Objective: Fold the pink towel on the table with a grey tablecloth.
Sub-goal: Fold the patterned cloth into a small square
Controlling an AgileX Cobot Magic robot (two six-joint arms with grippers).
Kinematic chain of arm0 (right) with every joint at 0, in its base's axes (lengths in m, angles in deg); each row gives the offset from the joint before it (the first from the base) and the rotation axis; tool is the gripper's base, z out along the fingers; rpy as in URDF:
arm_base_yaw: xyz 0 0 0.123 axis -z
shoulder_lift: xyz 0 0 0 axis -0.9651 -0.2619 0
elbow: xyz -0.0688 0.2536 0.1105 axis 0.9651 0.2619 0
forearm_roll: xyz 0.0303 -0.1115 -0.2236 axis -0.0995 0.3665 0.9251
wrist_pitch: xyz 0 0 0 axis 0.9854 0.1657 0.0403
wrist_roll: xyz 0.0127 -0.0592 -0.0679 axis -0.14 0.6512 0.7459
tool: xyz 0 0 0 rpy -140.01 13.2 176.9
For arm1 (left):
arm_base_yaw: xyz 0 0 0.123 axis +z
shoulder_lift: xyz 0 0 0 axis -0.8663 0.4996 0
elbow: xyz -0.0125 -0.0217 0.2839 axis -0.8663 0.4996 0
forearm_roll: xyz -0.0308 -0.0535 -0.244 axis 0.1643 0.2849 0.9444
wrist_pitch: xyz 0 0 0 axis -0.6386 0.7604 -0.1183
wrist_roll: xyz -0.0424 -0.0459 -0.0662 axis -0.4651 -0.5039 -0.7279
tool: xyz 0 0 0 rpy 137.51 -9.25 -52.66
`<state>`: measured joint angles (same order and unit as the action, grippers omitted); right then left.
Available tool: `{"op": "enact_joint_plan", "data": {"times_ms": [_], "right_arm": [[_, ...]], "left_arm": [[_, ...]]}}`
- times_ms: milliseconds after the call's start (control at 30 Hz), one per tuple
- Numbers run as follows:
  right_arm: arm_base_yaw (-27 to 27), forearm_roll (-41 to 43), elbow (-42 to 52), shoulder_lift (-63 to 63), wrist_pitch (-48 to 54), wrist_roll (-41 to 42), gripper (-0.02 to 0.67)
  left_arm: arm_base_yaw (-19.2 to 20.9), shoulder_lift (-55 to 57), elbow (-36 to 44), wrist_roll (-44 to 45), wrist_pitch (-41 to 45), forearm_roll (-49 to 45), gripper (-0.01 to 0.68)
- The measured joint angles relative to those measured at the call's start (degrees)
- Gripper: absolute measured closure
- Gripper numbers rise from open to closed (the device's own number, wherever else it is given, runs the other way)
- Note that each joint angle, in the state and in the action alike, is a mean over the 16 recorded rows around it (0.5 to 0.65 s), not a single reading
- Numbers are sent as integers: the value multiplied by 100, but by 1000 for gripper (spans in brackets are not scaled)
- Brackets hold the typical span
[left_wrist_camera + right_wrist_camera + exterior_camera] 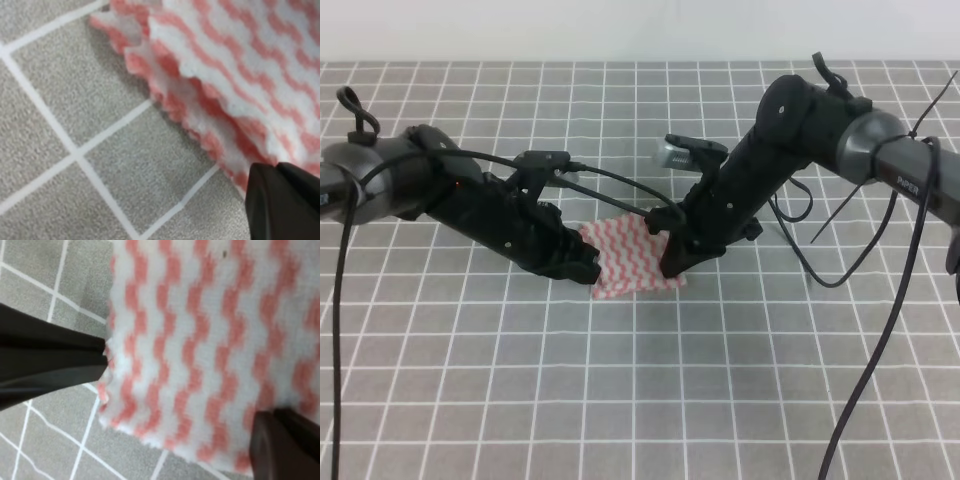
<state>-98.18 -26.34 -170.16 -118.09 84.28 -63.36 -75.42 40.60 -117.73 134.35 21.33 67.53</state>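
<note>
The pink towel (630, 258) lies on the table with a grey tablecloth (640, 400), at its middle, between both arms. My left gripper (585, 268) is at the towel's left edge and my right gripper (670, 258) at its right edge. Up close in the left wrist view, the towel (240, 60) shows two layers along its pinked edge, which runs under the left gripper (275, 169), whose jaws are pressed together. The right wrist view shows the right gripper (271, 416) open at a corner of the towel (200, 340). The left gripper (102, 352) pinches the opposite edge.
A black cable (880, 330) hangs from the right arm down over the table's front right. Another cable (338, 350) drops along the left edge. The grid cloth (75, 150) stretches flat all around the towel.
</note>
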Motion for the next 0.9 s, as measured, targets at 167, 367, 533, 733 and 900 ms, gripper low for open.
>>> {"op": "enact_joint_plan", "data": {"times_ms": [167,367,533,733,900], "right_arm": [[3,38,-3,117,-8,-37,664],[3,200,-8,413,-34,-72,664],[20,452,-8,646,-68,-130,664],[47,702,-8,711,-155,-237,658],[72,752,-8,624,-267,-312,627]], "left_arm": [[0,-141,0,56,-126,-21,676],[0,-442,0,145,-362,-14,676],[0,-683,0,170,-552,49,676],[-1,-774,-1,130,-671,188,676],[-4,-707,-5,129,-839,517,676]]}}
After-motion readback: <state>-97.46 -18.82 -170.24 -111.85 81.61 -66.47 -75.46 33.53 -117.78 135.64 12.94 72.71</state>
